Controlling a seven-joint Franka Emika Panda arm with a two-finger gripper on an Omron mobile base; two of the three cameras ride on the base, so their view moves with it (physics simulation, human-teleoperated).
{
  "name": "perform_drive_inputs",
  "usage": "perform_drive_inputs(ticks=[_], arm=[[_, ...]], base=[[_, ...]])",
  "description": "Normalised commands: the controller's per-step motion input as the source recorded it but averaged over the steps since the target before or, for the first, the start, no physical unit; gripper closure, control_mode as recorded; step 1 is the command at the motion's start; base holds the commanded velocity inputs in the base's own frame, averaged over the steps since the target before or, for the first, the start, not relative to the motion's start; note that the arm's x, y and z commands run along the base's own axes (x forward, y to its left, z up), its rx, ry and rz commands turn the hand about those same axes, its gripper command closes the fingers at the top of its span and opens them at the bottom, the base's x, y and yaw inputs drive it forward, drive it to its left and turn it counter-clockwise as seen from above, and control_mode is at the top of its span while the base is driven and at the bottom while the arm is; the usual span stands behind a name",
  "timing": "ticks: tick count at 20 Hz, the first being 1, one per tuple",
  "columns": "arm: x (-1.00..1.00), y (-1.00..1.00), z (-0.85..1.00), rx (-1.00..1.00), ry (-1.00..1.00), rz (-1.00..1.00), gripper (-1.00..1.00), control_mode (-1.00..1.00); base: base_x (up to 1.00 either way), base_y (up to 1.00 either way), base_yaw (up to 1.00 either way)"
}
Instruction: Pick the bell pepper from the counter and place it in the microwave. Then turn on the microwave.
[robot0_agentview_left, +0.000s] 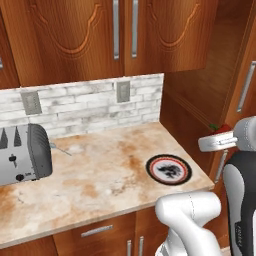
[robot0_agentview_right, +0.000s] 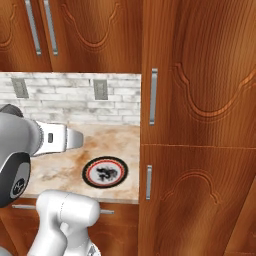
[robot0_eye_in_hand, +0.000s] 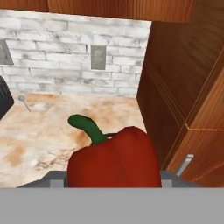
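The bell pepper (robot0_eye_in_hand: 114, 162), red with a curved green stem, sits between my gripper's (robot0_eye_in_hand: 113, 178) two grey fingers, which are shut on its sides. It hangs in the air in front of the right end of the beige marbled counter (robot0_agentview_left: 100, 175). In the left base view a sliver of the red pepper (robot0_agentview_left: 224, 128) peeks out behind my white hand, beside the tall wooden cabinet. The microwave is out of view.
A round red-rimmed dark plate (robot0_agentview_left: 168, 168) lies on the counter near its right front corner. A silver toaster (robot0_agentview_left: 22, 155) stands at the left. A tall wooden cabinet (robot0_agentview_right: 200, 150) walls off the counter's right end, and upper cabinets hang above the brick backsplash (robot0_agentview_left: 90, 107).
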Motion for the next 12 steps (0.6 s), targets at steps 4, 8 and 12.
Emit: perform_drive_inputs(ticks=[4,8,12], arm=[[0.0,0.0,0.0,0.0,0.0,0.0,1.0,1.0],[0.0,0.0,0.0,0.0,0.0,0.0,1.0,1.0],[0.0,0.0,0.0,0.0,0.0,0.0,1.0,1.0]], base=[[-0.39,-0.02,0.0],[-0.39,0.0,0.0],[-0.36,-0.08,0.0]])
